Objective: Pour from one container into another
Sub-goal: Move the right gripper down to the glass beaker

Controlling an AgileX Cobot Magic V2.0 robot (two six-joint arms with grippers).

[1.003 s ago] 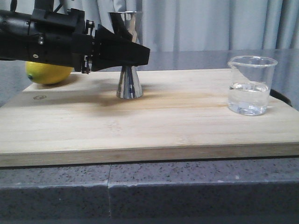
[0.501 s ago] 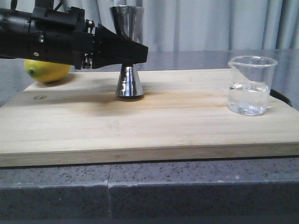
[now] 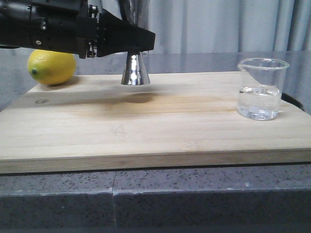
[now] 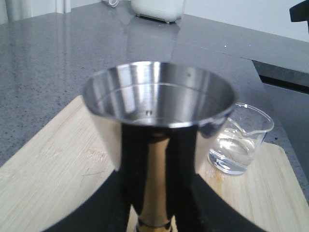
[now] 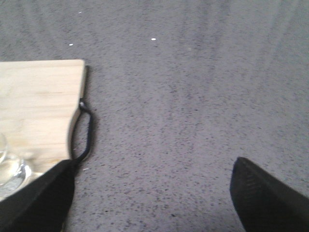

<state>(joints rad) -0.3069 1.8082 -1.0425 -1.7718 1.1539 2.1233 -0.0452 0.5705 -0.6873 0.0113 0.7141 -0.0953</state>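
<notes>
My left gripper (image 3: 140, 41) is shut on the waist of the shiny steel jigger (image 3: 135, 71), holding it upright in the air above the wooden board (image 3: 170, 127); a shadow lies on the board under it. In the left wrist view the jigger's open upper cup (image 4: 157, 95) fills the middle, with my black fingers (image 4: 133, 164) on either side of its gold waist. The clear glass beaker (image 3: 260, 90), holding some clear liquid, stands on the board's right end and shows behind the jigger (image 4: 240, 145). Off the board's right edge, my right gripper (image 5: 152, 193) is open over bare countertop.
A yellow lemon (image 3: 51, 67) lies on the board's far left corner. The board has a black wire handle (image 5: 85, 131) at its right end. Grey speckled countertop (image 5: 193, 106) surrounds the board; a curtain hangs behind.
The left gripper has lifted the jigger from the board; its base, resting on the wood a second ago, now hangs clear above it. The beaker and lemon have not moved.
</notes>
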